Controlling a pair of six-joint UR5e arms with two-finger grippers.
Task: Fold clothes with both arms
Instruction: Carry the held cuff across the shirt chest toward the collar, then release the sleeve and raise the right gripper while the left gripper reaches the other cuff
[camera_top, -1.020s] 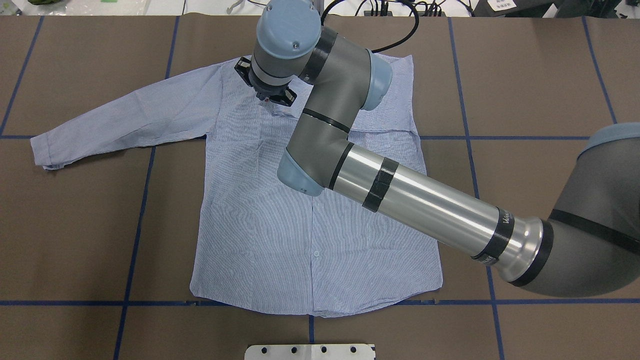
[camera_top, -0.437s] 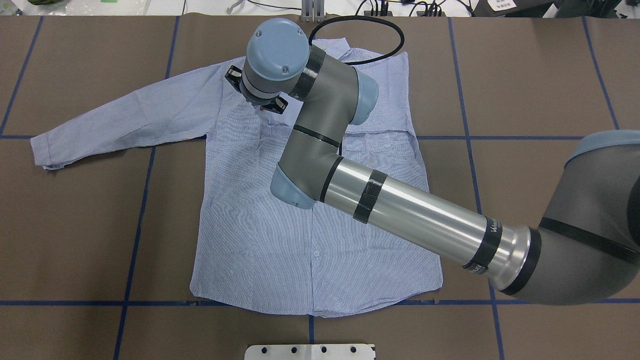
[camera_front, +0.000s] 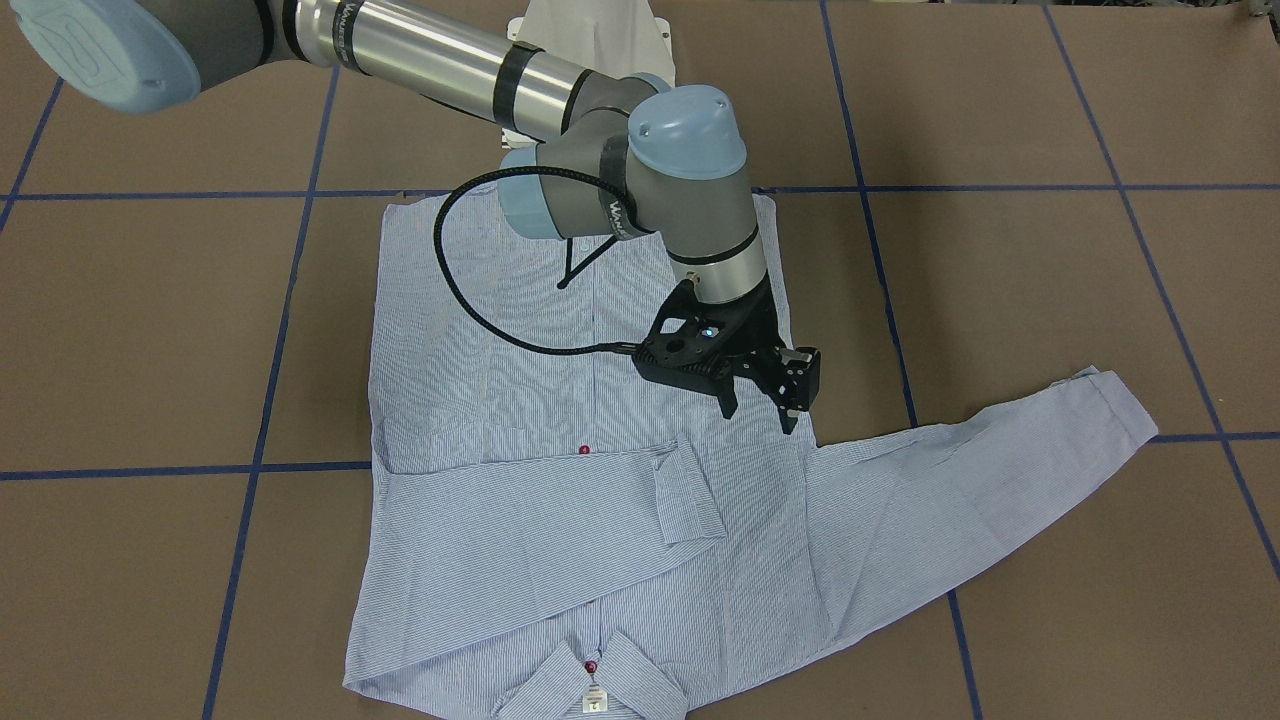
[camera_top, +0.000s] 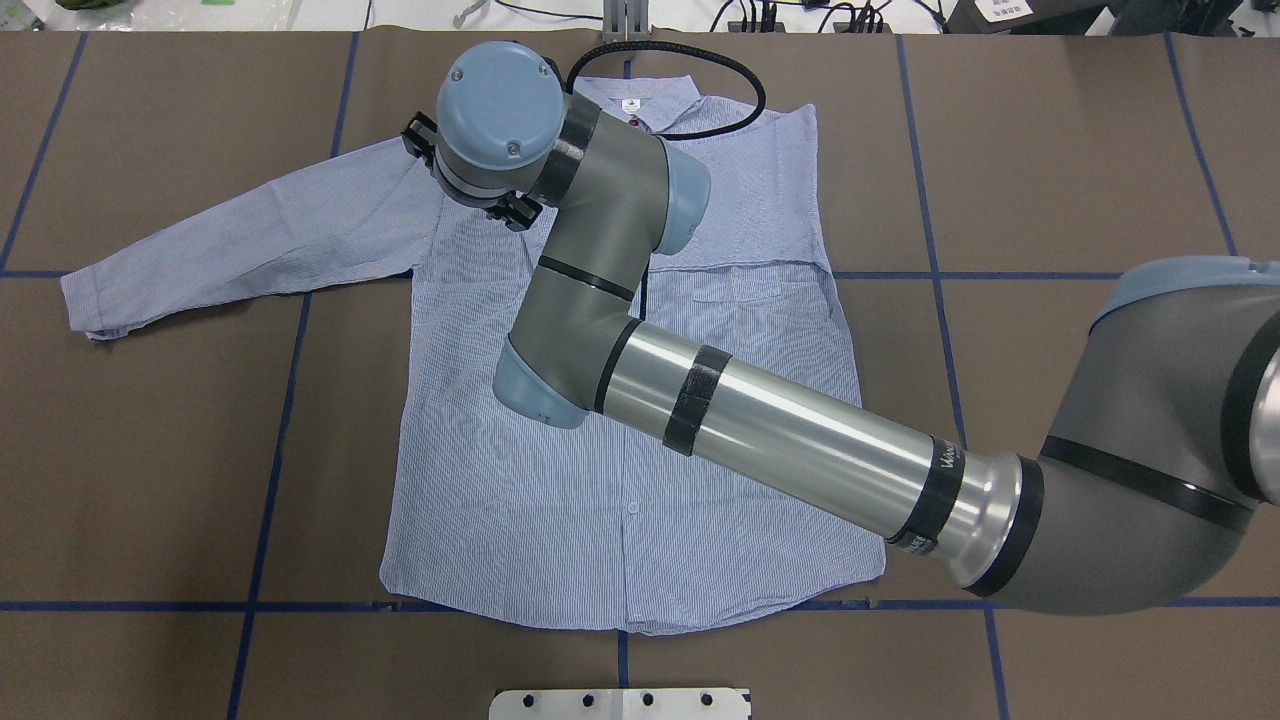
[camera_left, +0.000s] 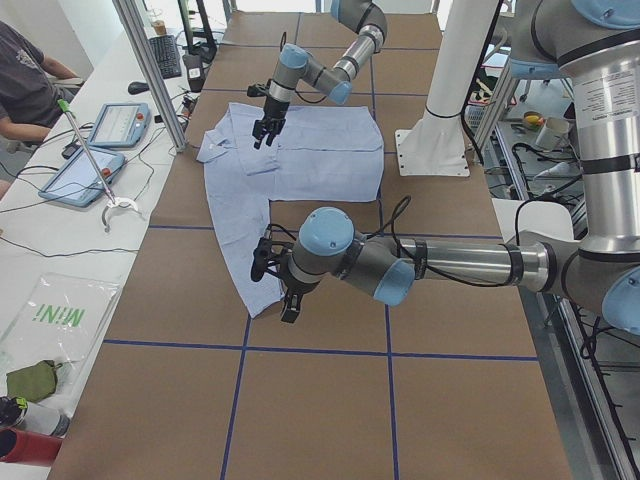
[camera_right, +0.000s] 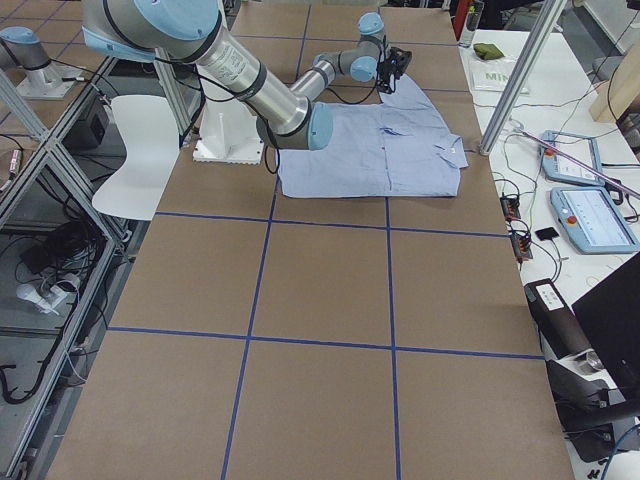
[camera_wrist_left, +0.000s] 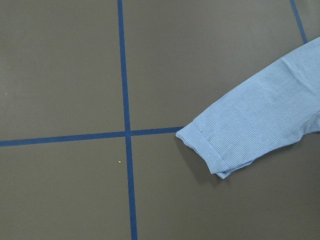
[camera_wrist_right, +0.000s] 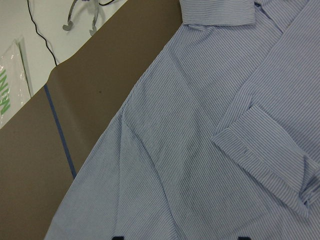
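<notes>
Shirt (camera_front: 520, 400) looks light and limp; pinch the cuff (camera_top: 85, 300) at nine o'clock overhead. Right gripper (camera_front: 760, 412) is spread and empty; so is the left gripper (camera_left: 275, 295).

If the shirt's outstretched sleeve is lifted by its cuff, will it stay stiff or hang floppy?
Probably floppy: the sleeve lies flat with soft wrinkles, and the other sleeve lies folded across the chest. Likely light too, since its cloth looks thin. The cuff seems a doubled, firmer edge.

Robotics lab, brown-covered bench (camera_top: 150, 450) gridded with blue tape (camera_top: 273, 480), aluminium frame posts (camera_left: 150, 70), teach pendants (camera_right: 592, 218) on a white side table (camera_left: 40, 250)
</notes>
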